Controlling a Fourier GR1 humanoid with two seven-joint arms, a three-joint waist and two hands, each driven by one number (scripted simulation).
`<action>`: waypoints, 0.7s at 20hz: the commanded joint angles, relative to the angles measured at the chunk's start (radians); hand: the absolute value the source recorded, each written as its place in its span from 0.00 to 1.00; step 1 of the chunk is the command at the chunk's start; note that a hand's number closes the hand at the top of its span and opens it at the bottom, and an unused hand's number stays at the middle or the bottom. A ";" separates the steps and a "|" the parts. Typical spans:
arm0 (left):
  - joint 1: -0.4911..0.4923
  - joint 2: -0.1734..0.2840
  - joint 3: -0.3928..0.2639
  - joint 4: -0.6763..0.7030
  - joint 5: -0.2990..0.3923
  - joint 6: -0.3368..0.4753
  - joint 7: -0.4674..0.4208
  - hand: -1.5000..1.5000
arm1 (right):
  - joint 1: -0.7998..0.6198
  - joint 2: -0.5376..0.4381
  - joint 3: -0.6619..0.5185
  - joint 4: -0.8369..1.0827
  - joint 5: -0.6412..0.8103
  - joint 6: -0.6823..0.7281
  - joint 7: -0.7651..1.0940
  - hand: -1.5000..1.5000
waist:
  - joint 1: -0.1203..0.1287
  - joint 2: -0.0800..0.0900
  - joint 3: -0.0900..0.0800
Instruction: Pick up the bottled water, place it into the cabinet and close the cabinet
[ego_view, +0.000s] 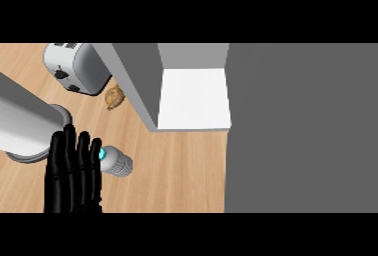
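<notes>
**Bottle on the counter, cabinet open**

From my end, the grey cabinet (299, 125) fills the right of the frame, its door (136, 85) swung out and a white shelf (193, 97) showing inside. Wooden counter (177, 175) below. Toaster (74, 67) sits upper left. My left hand (72, 172) is lower left, fingers straight, holding nothing. The water bottle (116, 161) stands just beside those fingers. Small brown pastry-looking thing (114, 98) near the toaster.
</notes>
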 joint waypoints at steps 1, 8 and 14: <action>0.064 -0.019 -0.061 -0.032 -0.056 0.022 0.027 0.00 | 0.074 0.007 -0.020 -0.236 -0.160 -0.028 0.104 0.00 | 0.003 0.002 -0.001; 0.160 0.017 -0.016 0.007 0.008 0.048 -0.026 0.00 | 0.112 -0.016 -0.093 -0.206 -0.226 0.036 0.040 0.00 | -0.007 0.003 -0.002; 0.246 0.160 0.057 0.002 0.198 0.104 -0.138 0.00 | 0.111 -0.003 -0.087 -0.158 -0.227 0.047 0.020 0.00 | -0.003 0.007 -0.005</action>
